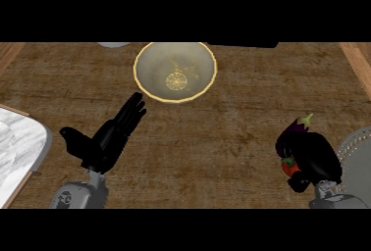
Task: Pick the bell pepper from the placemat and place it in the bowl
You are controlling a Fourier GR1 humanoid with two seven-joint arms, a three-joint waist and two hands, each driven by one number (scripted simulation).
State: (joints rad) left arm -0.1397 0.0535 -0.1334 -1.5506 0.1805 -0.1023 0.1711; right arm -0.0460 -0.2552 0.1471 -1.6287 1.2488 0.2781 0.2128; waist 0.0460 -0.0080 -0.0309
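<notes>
Red bell pepper (290, 166) sits in the right hand (311, 157), whose fingers curl round it near the grey placemat (357, 152), and it could slip out on the long way to the yellow bowl (175, 71), which has nothing in it, while the left hand (109, 137) rests open.

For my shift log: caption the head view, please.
Right hand curled round the red pepper beside the placemat; left hand open; bowl empty ahead.

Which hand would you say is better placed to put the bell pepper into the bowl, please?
The right hand: its fingers are curled round the red bell pepper. The left hand is open and empty, though nearer the bowl.
</notes>
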